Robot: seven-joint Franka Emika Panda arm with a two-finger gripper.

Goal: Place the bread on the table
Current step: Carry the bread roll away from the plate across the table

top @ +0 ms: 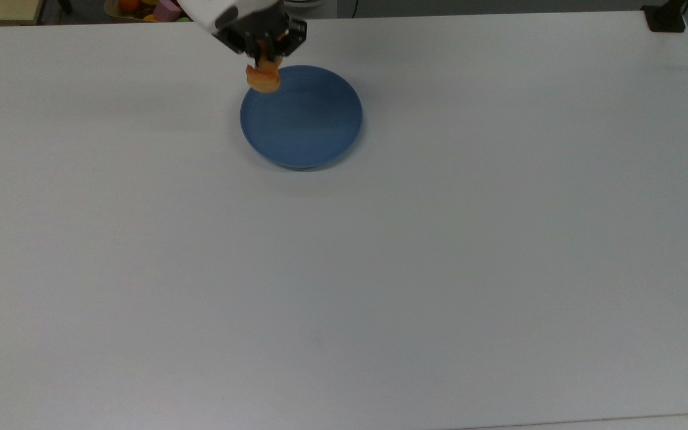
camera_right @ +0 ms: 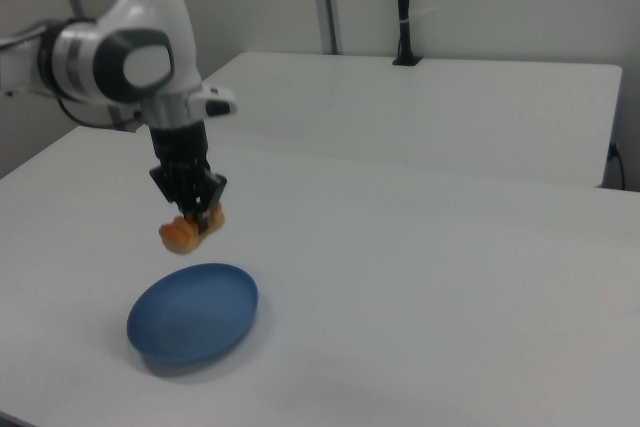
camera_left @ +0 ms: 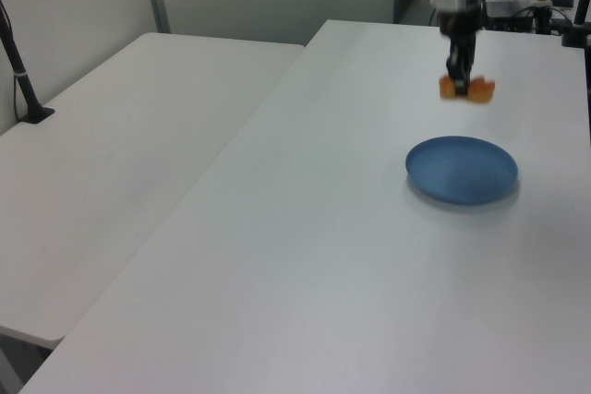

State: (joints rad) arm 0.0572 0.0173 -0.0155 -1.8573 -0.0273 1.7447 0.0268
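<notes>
The bread (top: 263,78) (camera_left: 466,89) (camera_right: 190,230), a small golden-orange loaf, hangs in the air well above the blue plate (top: 301,116) (camera_left: 462,169) (camera_right: 193,326). My gripper (top: 265,60) (camera_left: 459,76) (camera_right: 199,215) is shut on the bread from above, fingers pointing down. In the top view the bread sits over the plate's far left rim. The white table (top: 380,269) (camera_left: 305,256) (camera_right: 450,277) lies all around the plate.
A bin of coloured toys (top: 159,9) sits beyond the table's far edge in the top view. A black post base (top: 666,18) stands at the far right corner. A second white table (camera_left: 111,163) (camera_right: 420,107) adjoins this one.
</notes>
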